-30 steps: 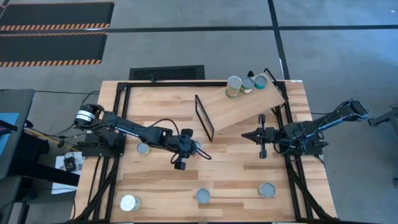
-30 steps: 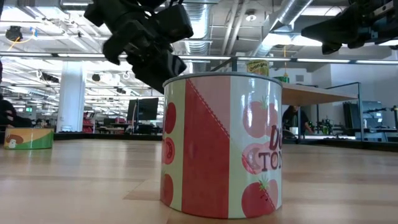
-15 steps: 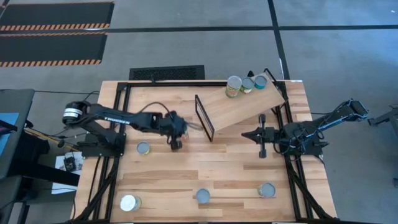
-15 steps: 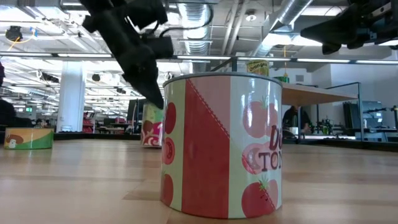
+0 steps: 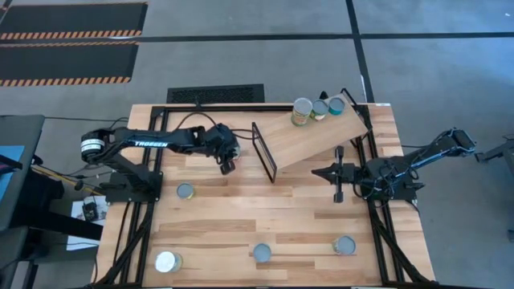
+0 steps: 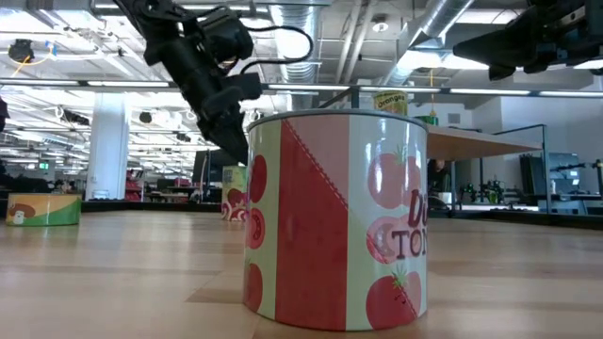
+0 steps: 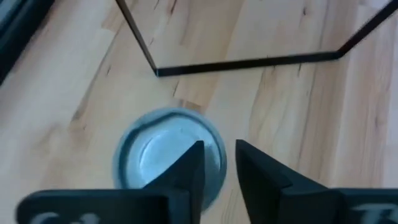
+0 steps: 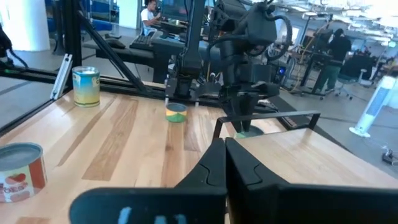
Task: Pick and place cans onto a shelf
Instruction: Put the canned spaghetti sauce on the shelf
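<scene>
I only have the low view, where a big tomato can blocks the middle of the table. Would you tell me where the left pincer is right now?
Observer: From above, the left pincer is just beside the thin black frame at the near end of the shelf.
Operator: Thank you. Is there a can beneath it?
Observer: Yes. Its wrist view shows a silvery-topped can standing on the tabletop right below it, just short of the frame.
Operator: And how many cans are on the shelf already?
Observer: Three cans, clustered at the shelf's far end, away from the frame.
</scene>
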You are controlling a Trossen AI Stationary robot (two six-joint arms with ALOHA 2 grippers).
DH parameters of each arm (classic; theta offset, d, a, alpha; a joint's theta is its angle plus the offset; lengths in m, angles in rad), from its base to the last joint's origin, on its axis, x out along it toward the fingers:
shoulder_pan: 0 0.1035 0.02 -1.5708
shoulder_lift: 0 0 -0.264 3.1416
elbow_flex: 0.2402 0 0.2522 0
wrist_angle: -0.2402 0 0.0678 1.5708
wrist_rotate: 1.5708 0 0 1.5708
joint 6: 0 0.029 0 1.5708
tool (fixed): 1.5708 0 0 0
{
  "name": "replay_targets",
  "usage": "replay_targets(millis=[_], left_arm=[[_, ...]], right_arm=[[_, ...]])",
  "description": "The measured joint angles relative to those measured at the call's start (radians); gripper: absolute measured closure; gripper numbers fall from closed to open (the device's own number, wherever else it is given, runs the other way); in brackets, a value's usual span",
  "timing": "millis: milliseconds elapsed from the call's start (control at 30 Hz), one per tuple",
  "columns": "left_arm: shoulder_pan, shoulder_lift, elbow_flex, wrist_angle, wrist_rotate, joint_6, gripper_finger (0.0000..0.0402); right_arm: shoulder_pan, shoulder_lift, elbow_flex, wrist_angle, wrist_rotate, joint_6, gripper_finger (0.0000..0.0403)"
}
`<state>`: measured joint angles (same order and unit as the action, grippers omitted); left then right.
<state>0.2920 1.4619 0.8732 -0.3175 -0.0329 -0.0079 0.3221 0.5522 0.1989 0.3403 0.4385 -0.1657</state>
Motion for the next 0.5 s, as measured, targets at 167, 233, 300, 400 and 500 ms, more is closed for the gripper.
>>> replay_targets(millis=[167,233,300,400,500], left_arm=[[-0.01,-0.078,0.034,-0.07,-0.033,0.018,0.0287],[-0.012,-0.104,0.035,-0.073,-0.033,0.022,0.0284],[-0.012,-0.127,0.035,-0.104,-0.032,-0.004,0.0286],[-0.022,-0.141,0.035,-0.124,-0.045,-0.042,0.0294],[-0.047,-0.125,0.035,-0.105,-0.068,-0.053,0.0295]], right_arm=[[-0.065,0.066,-0.015,0.001,-0.076,0.042,0.0397],[-0.097,0.096,-0.024,-0.001,-0.159,0.082,0.0399],[-0.133,0.125,-0.025,0.001,-0.281,0.125,0.0399],[-0.185,0.16,-0.025,0.017,-0.453,0.172,0.0399],[-0.225,0.194,-0.025,0.085,-0.539,0.183,0.0399]])
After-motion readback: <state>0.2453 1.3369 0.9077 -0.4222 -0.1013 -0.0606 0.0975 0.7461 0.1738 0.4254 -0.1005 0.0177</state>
